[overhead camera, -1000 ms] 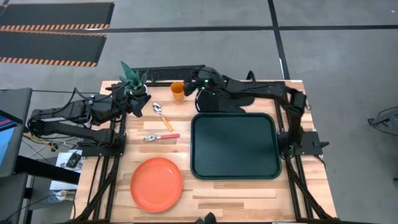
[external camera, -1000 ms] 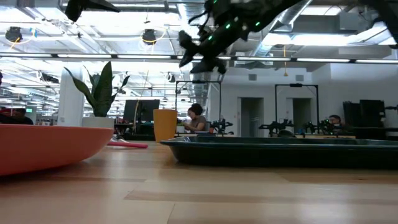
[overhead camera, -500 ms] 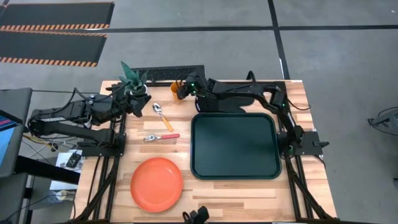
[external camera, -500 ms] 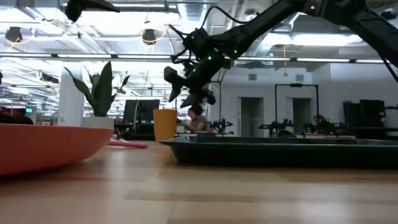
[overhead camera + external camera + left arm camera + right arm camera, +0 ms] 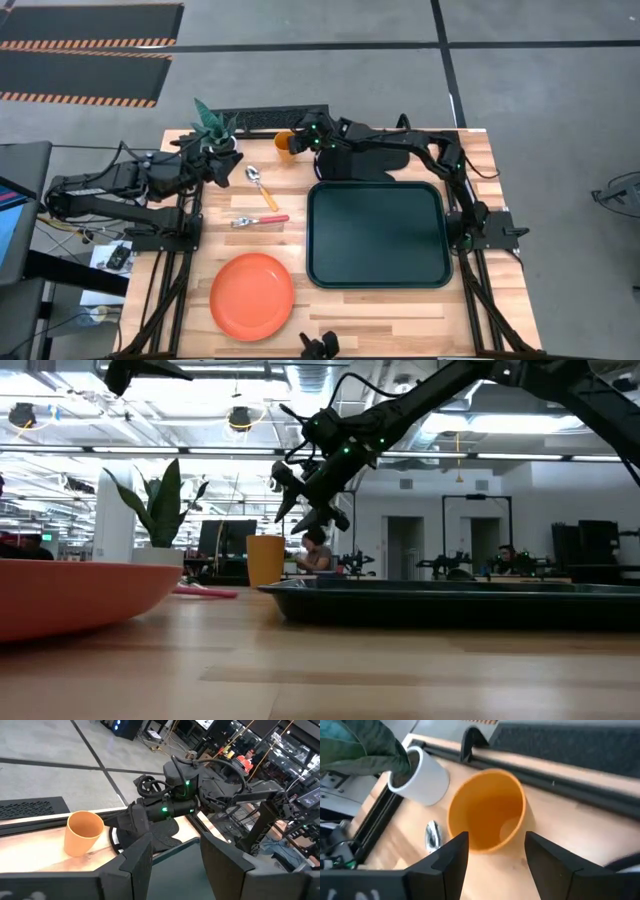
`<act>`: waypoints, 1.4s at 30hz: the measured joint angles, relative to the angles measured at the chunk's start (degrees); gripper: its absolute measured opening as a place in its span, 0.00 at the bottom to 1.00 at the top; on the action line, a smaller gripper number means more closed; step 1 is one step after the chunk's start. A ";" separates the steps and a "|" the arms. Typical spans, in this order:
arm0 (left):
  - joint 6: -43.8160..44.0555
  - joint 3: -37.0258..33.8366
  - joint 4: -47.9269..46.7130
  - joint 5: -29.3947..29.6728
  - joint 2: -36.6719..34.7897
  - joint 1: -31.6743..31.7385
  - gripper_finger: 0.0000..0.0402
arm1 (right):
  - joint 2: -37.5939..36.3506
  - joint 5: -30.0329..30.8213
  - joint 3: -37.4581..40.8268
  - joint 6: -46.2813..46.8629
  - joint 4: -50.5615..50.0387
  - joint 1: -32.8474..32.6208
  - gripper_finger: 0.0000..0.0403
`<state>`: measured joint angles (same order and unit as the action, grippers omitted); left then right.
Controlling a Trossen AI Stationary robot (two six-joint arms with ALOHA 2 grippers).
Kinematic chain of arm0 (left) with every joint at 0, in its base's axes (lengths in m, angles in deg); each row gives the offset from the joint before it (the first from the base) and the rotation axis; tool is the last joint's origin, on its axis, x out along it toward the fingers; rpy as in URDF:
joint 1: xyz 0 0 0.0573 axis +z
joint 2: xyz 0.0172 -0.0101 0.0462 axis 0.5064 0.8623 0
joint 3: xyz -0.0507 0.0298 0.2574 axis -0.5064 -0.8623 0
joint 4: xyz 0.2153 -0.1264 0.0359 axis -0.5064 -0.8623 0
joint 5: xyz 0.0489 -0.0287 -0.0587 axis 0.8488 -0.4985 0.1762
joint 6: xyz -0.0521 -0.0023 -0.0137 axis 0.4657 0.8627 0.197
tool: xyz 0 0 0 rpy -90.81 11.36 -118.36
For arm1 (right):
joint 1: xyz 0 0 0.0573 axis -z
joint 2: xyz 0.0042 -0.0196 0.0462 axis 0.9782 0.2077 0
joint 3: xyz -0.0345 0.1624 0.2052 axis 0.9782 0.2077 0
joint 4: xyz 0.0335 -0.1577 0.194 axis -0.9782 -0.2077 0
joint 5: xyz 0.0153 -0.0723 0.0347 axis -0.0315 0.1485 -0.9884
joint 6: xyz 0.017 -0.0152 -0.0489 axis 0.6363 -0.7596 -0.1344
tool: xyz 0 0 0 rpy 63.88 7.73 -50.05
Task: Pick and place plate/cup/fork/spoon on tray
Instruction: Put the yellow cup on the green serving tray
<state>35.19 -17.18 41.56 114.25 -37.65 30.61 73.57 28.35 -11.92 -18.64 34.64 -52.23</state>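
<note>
I see my right gripper (image 5: 297, 141) spread wide just above the small orange plastic cup (image 5: 487, 809), which stands upright and empty at the table's far edge, beside the white plant pot (image 5: 420, 776). The large dark green tray (image 5: 376, 235) holds nothing. The round orange-red plate (image 5: 252, 295) lies bare, well apart. My left gripper (image 5: 171, 851) waits open by the plant.

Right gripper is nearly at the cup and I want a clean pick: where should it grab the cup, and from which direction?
Grip the cup at its rim wall, one finger inside and one outside, coming down from above. It stands upright with its mouth open, has no handle, and narrows toward the base. The open right gripper sits just above the rim. Probably keep to the side away from the plant pot standing close by.
</note>
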 joint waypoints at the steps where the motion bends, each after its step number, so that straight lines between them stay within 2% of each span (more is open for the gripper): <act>1: 0.00 0.00 0.00 0.00 0.04 0.00 0.38 | 0.00 -0.94 0.00 0.97 -0.11 0.29 0.54; 14: 0.44 0.00 0.03 0.24 0.02 0.00 0.38 | -0.04 -3.36 -3.49 1.88 -5.56 2.56 0.54; 16: 0.44 0.00 0.04 0.45 0.02 0.00 0.38 | -0.04 -3.47 -3.99 0.03 -5.72 2.93 0.54; 21: 0.85 0.00 0.04 0.61 0.02 0.00 0.38 | 0.00 -3.46 -7.67 -8.54 -13.43 3.00 0.54; 25: 0.86 0.00 0.04 0.66 0.02 0.00 0.38 | 0.19 -0.47 -10.75 -14.11 -15.83 2.93 0.54; 42: 1.49 0.00 0.04 0.63 0.02 0.00 0.38 | 1.23 4.98 -11.82 -19.63 -15.65 2.31 0.54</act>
<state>36.68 -17.18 41.61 114.88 -37.63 30.61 74.81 33.33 -23.75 -38.28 18.99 -49.92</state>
